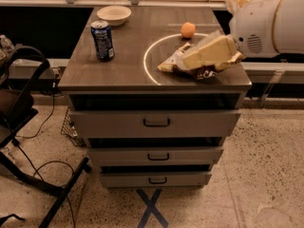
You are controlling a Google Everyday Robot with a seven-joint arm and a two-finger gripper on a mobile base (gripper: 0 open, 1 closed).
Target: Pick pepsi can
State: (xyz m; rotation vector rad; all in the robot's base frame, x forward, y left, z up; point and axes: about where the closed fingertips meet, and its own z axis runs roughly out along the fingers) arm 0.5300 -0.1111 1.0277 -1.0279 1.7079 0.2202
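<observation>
The pepsi can (102, 40), dark blue with a silver top rim, stands upright at the left side of the brown cabinet top (118, 72). My gripper (202, 55), cream-coloured on a white arm (270, 25), reaches in from the right. It hangs over the tan-and-brown chip bag (172, 64) at the right side of the top, far to the right of the can. It holds nothing that I can see.
An orange (188, 30) lies behind the chip bag. A shallow cream bowl (114, 14) sits at the back left, behind the can. Drawers (156, 122) are below the top. A black stand with cables (21, 108) is on the floor at the left.
</observation>
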